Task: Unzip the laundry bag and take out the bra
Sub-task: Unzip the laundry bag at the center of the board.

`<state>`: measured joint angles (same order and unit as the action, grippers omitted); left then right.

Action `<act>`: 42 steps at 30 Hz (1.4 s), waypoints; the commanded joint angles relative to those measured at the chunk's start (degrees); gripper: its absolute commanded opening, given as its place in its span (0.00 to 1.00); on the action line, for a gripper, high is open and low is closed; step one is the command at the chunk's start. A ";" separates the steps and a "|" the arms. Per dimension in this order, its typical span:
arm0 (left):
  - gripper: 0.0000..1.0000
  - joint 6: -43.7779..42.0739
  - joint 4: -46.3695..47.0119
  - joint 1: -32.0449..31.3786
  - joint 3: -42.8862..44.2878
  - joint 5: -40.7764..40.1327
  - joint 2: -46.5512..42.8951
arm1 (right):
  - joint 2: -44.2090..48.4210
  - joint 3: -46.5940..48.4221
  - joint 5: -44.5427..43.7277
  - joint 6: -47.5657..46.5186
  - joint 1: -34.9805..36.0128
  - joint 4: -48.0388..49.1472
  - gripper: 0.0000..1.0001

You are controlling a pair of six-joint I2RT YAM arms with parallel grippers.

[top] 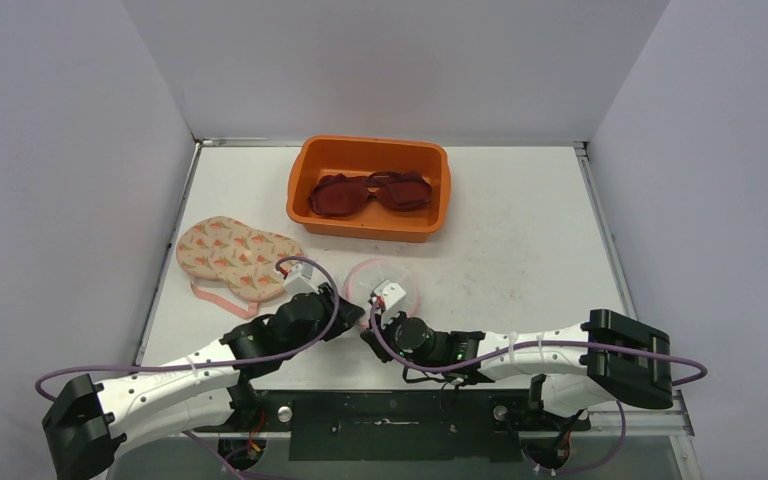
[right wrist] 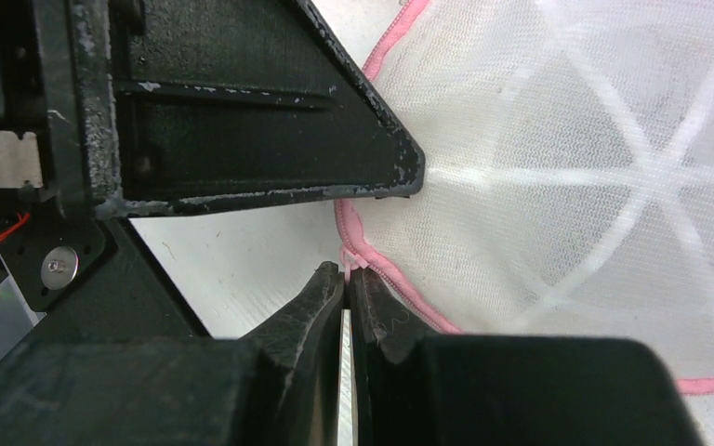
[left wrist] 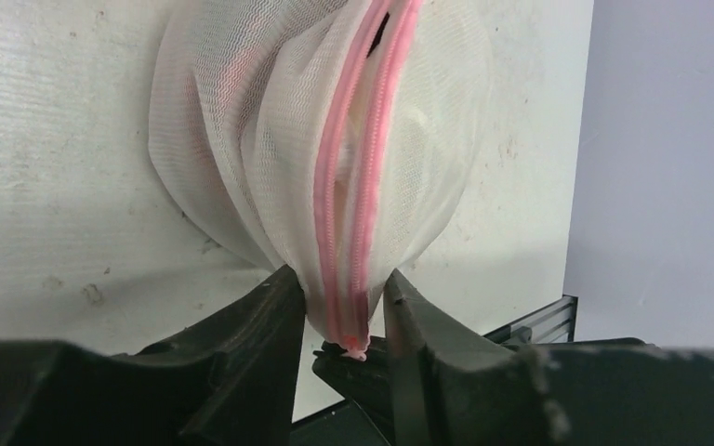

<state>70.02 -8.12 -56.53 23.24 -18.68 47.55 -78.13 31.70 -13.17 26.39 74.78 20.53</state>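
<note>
Up close, we see the laundry bag, a white mesh pouch edged in pink, lying on the table near its front edge, directly ahead of both arms and caught between them. The left gripper is closing on the bag's near end: its two black fingers press in from either side on the bunched mesh, with the pink zipper running up and away from between them. Just below that pinch, the right gripper has its jaws drawn tight together on the small pink pull tab at the zipper's end, right beside the left gripper's fingertips. From the right wrist we see the rest of the bag spread flat on the table beyond the fingers, its pink seam curving past them. We cannot tell what the mesh holds. Well behind the bag, an orange tub sits toward the back of the table with a dark red bra inside, and a floral bra lies flat on the table to the bag's left.
</note>
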 commanded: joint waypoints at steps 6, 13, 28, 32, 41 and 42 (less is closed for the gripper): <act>0.00 -0.61 3.68 -0.13 -0.73 -4.20 -1.01 | 3.42 0.05 -1.98 1.08 0.63 0.77 0.05; 0.00 -2.19 3.47 -0.06 -1.01 -4.20 -2.36 | 7.48 -3.19 -7.54 3.58 0.30 -6.10 0.05; 0.00 -14.93 17.59 11.40 0.67 19.52 -0.05 | 16.58 -5.42 -10.90 0.68 2.30 -7.26 0.05; 0.00 -18.92 22.96 17.77 5.51 32.99 6.26 | 18.09 -4.78 -10.53 0.17 2.97 -6.93 0.05; 0.00 -20.60 25.72 18.91 9.16 37.81 15.77 | 12.84 -2.89 -8.91 -0.25 3.43 -2.87 0.05; 0.05 -20.36 25.09 18.92 8.04 36.81 14.78 | 12.26 -2.87 -8.66 -0.10 3.43 -2.58 0.05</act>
<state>50.83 12.71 -38.22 32.45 18.17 64.03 -63.88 26.48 -23.14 26.57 77.34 13.76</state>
